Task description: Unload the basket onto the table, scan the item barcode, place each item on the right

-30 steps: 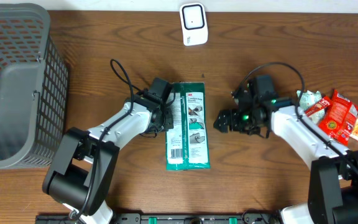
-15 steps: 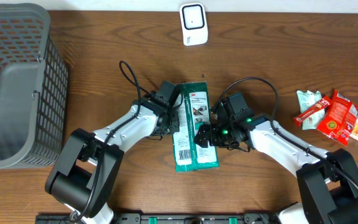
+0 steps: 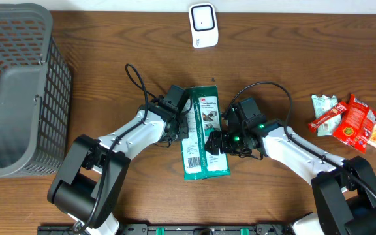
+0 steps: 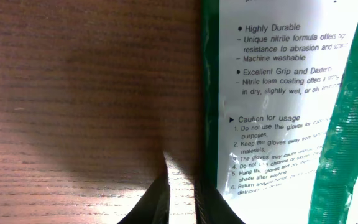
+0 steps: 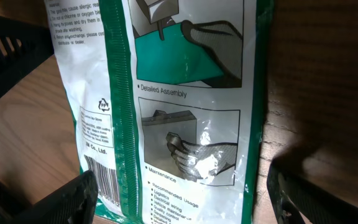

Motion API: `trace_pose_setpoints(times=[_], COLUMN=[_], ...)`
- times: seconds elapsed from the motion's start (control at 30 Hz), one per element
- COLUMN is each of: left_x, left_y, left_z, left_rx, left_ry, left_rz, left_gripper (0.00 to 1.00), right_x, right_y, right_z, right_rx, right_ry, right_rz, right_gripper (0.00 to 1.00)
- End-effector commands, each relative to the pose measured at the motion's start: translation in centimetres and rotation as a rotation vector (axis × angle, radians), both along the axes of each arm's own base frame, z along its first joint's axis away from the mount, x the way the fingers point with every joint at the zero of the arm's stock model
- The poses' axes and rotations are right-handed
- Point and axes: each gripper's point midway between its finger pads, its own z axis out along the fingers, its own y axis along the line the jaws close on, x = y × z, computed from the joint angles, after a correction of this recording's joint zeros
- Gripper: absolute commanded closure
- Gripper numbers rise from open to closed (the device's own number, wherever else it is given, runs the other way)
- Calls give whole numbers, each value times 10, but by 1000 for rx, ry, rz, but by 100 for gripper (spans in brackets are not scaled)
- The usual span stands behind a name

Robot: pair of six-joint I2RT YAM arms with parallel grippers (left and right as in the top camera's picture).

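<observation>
Gloves in a green-and-white retail pack [image 3: 201,124] lay flat, printed back up, at the middle of the table [image 3: 109,52], long axis running near to far. Its barcode [image 5: 104,180] sat on the white panel toward the near left corner, uncovered. The right gripper [image 5: 185,190] hung low over the near half with its fingers spread wide, one over the pack's middle, the other by its right edge, and not closed on it. The left gripper [image 4: 180,190] sat at the left edge, fingers drawn almost together with a sliver of wood showing between them; no pinch on the film could be made out. To do the pickup well, the right fingers probably needed to close across the width clear of the barcode, so that the bars were left bare and the glossy film kept flat against glare and wrinkles. A white unit [image 3: 203,25], likely the scanner, stood at the far edge, in line with the pack and well apart from it, with bare wood between. A grey basket [image 3: 57,85] filled the far left corner, and snack packets [image 3: 348,121] lay at the right; neither looked to be in the way.
</observation>
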Motion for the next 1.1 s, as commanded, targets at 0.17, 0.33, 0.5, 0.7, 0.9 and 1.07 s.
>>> trace_pose_setpoints(times=[0.17,0.33,0.5,0.7,0.9,1.07], left_x=[-18,-18,-18,-18,-18,-18], left_y=[4,5,4,4,4,4], left_z=[-19,-19,-19,-19,-19,-19], left_rx=[19,19,19,19,19,19], left_ry=[71,71,70,70,70,71], left_rz=[0,0,0,0,0,0], left_gripper=[83,79,79,79,79,79], right_x=[0,3,4,10,8,12], right_y=[0,1,1,4,16,10], right_z=[-3,-1,-2,-9,-9,-10], right_rx=[-11,-4,-4,2,101,100], right_ry=[-27,-49,-49,-60,-21,-23], right_rz=[21,31,31,30,51,33], right_gripper=[17,15,14,10,13,14])
